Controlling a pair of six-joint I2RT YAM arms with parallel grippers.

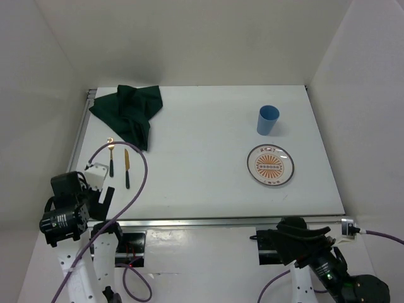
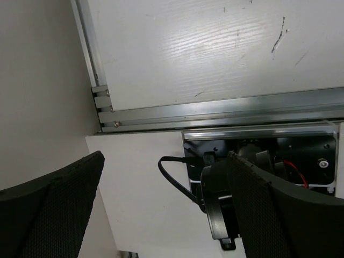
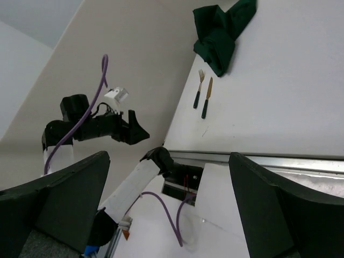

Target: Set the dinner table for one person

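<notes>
The dinner table (image 1: 202, 164) is a white top with silver rails. On it lie a crumpled dark green cloth (image 1: 128, 112) at the far left, a gold fork (image 1: 111, 159) and a gold knife (image 1: 126, 168) with black handles, a blue cup (image 1: 267, 120) and a patterned plate (image 1: 270, 165). My left gripper (image 1: 96, 199) hangs open off the near left corner, holding nothing. My right gripper (image 1: 295, 237) stands open below the near rail, also holding nothing. In the right wrist view the cloth (image 3: 220, 32), fork (image 3: 199, 90) and knife (image 3: 206, 99) lie far ahead.
The near rail (image 2: 226, 110) and the table's near left corner show in the left wrist view, with the left arm's base and a black cable (image 2: 177, 180) below. A purple cable (image 1: 136, 189) loops over the near left edge. White walls enclose the table.
</notes>
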